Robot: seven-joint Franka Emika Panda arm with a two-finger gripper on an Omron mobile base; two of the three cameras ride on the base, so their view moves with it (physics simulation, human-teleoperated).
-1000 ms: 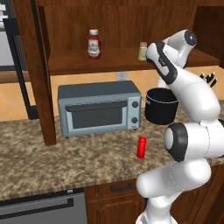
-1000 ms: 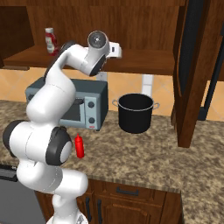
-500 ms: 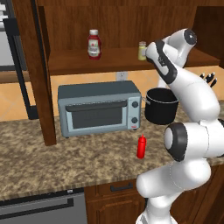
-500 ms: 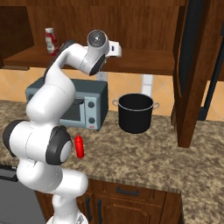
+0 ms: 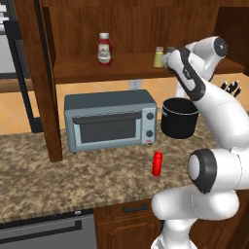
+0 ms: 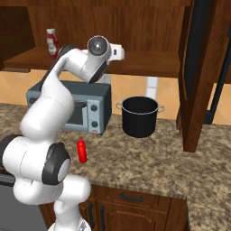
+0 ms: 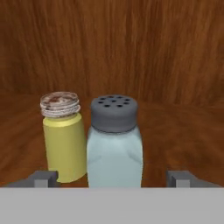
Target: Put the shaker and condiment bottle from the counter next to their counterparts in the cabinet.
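Dark wood backs the cabinet: from the left base view we see the cabinet (image 5: 121,68) shelf running above the counter (image 5: 73,175), with a grey toaster oven (image 5: 111,121) and a black pot (image 5: 180,118) standing on the granite. On the shelf the ketchup bottle (image 5: 104,49) sits to the left, and the yellowish-green shaker (image 5: 158,57) stands well to its right, with the arm's wrist right beside it and the blue-grey cap of the shaker (image 5: 170,49) just peeking over it. The condiment bottle (image 5: 156,163) stands upright on the near part of the counter, in front of the toaster oven.

From the right base view, we find the arm folded high, its hand reaching to the shelf; the ketchup bottle (image 6: 52,42) is far left there, and the condiment bottle (image 6: 81,150) stands on the counter by the robot's body.

In the hand view, the shaker (image 7: 114,142) stands upright on the shelf, just beside the yellowish-green shaker (image 7: 64,135), seemingly touching it. The gripper (image 7: 112,179) has its fingertips (image 7: 43,178) spread wide on either side, clear of the glass, so nothing is held.

We judge the shaker half of the task placed. Next we should draw the hand straight back without brushing either shaker, then go down to the condiment bottle.
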